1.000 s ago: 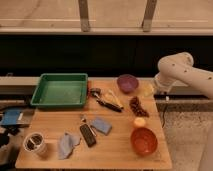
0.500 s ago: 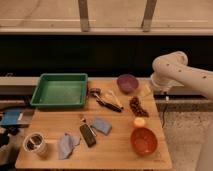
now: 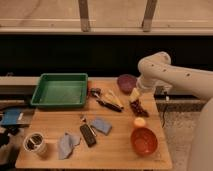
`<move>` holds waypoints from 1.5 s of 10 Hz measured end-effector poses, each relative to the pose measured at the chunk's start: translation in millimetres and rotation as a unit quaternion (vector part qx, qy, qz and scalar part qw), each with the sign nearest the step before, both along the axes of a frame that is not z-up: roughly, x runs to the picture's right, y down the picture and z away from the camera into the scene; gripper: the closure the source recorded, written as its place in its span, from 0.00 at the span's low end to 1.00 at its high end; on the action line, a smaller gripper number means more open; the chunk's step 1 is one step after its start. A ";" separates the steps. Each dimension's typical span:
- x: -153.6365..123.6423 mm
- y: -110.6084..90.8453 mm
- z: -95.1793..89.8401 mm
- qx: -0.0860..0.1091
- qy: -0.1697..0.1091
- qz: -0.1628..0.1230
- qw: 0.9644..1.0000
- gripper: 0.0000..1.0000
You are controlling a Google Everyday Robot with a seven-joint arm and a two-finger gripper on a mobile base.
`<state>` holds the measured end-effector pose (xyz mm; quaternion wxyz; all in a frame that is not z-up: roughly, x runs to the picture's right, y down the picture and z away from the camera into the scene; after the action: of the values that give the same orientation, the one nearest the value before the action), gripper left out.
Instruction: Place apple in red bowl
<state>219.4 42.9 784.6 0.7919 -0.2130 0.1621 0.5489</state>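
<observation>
The claw [image 3: 134,95] hovers near the purple bowl [image 3: 126,82]; the apple [image 3: 139,121] sits just beside the red bowl [image 3: 144,144].

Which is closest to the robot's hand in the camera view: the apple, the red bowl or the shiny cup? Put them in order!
The gripper hangs over the right side of the table.
1. The apple, just in front of it, toward the camera.
2. The red bowl, further front, near the right corner.
3. The metal cup, far off at the front left corner.
</observation>
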 end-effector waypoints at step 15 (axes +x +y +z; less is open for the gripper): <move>4.6 110.2 13.0 -0.119 0.008 0.032 0.992 0.22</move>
<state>223.9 153.2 797.7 0.7417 -0.3061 0.2257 0.5526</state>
